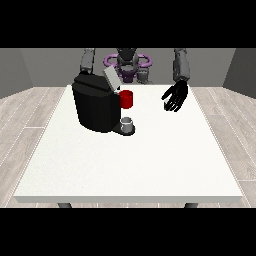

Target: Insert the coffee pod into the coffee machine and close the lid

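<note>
The coffee machine (96, 107) stands with its lid (111, 78) up; the hand at the view's right (175, 97) hovers apart, fingers relaxed, holding nothing.

The robot (127, 64) is small at the view's top, with a dark grey head and torso and a purple ring-shaped band curving out to either side of its chest. Its two arms are built of grey, rounded cylindrical segments, darker at the lower ends. The hand at the view's right (176, 96) is black all over, with slim black fingers (172, 106) and a thumb, and it joins a dark grey forearm (181, 67) at a narrow wrist.
</note>
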